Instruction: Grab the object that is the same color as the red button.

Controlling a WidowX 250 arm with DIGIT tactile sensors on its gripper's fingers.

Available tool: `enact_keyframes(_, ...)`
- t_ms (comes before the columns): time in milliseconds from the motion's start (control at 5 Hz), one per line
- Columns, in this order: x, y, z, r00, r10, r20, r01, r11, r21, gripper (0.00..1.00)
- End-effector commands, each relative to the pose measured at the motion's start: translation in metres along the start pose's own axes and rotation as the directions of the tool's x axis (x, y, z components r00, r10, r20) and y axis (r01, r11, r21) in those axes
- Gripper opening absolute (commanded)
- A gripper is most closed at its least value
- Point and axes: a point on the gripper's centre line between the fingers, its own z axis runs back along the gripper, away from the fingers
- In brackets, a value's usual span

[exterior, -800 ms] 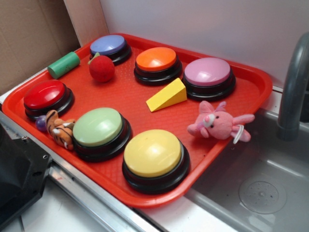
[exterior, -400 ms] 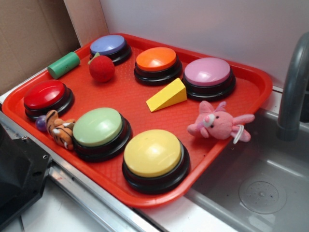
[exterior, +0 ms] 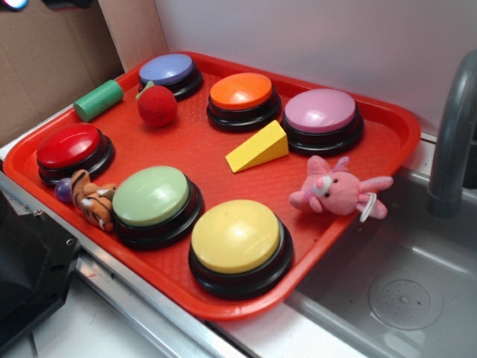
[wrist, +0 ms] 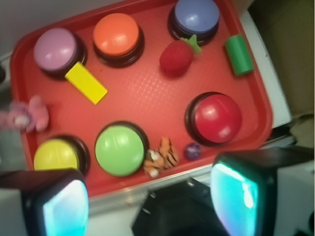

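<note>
the fuzzy red ball sits far on the tray, near the blue button. it looks soft and light; squeeze its round middle. the hand is open, high above.

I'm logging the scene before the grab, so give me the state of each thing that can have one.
gripper: open, high above the tray, holding nothing
fuzzy red ball: resting on the tray, ungrasped
red button: unpressed, nothing on it
pink plush bunny: lying across the tray's edge

fuzzy red ball rests on tray; red button sits apart.
</note>
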Motion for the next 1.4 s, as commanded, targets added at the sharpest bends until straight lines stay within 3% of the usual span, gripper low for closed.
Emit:
enact_keyframes(0, 0.05, 0.019, -0.04, 0.935, 0.333, 0.122, -0.343, 0.937, 0.069, 1.0)
enact_keyframes(400, 0.079, 0.045, -0.089, 0.825, 0.528, 0.203, -0.552, 0.829, 0.088, 1.0)
enact_keyframes(600, 0.09, 0.052, -0.111, 0.787, 0.577, 0.215, -0.601, 0.796, 0.064, 1.0)
enact_keyframes(800, 0.098, 0.053, -0.133, 0.809, 0.561, 0.178, -0.573, 0.819, 0.027, 1.0)
enact_keyframes(1200, 0.108, 0.054, -0.16, 0.819, 0.548, 0.168, -0.557, 0.83, 0.008, 1.0)
